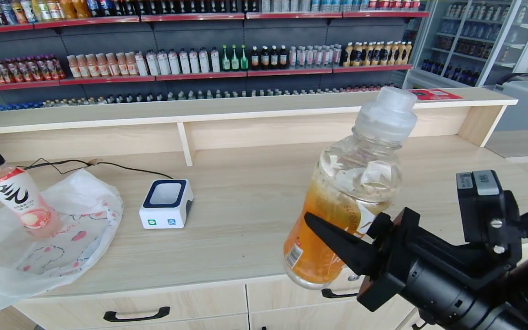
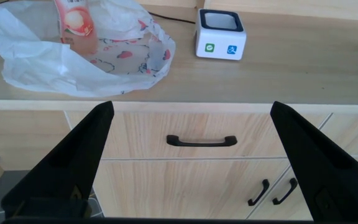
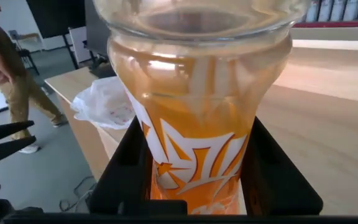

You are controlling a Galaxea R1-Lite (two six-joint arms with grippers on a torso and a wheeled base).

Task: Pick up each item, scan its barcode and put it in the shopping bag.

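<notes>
My right gripper (image 1: 337,233) is shut on an orange drink bottle (image 1: 351,183) with a white cap, holding it tilted in the air above the counter's front right. In the right wrist view the bottle (image 3: 197,137) stands between the two fingers. A white plastic shopping bag (image 1: 76,201) lies at the counter's left with a pink drink bottle (image 1: 19,197) standing in it. The white scanner (image 1: 166,204) with a blue rim sits just right of the bag. My left gripper (image 2: 191,162) hangs open below the counter edge, in front of the drawers, with nothing between its fingers.
A raised wooden ledge (image 1: 245,107) runs along the back of the counter (image 1: 255,201). A black cable (image 1: 62,165) trails behind the bag. Drawers with black handles (image 2: 201,141) are under the counter. Shelves of bottled drinks (image 1: 200,62) stand beyond.
</notes>
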